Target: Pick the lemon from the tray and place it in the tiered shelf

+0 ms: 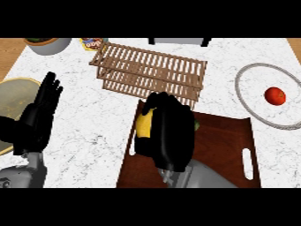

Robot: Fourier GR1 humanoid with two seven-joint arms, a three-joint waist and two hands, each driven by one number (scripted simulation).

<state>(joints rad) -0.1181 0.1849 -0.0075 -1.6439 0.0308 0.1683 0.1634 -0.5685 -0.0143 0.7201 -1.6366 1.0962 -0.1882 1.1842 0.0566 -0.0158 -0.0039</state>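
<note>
My right hand (169,132) hovers over the left part of the dark brown tray (227,145), fingers curled round the yellow lemon (144,126), of which only a strip shows at the hand's left side. The wooden slatted tiered shelf (149,70) stands just beyond the tray's far edge, close ahead of the fingertips. My left hand (35,117) rests open at the left, fingers up, over the marble counter.
A round plate (244,88) with a red tomato (275,95) lies at the right. A tan board or plate (3,101) sits at the left edge. A grey pot (48,45) and a small packet (92,43) stand at the back.
</note>
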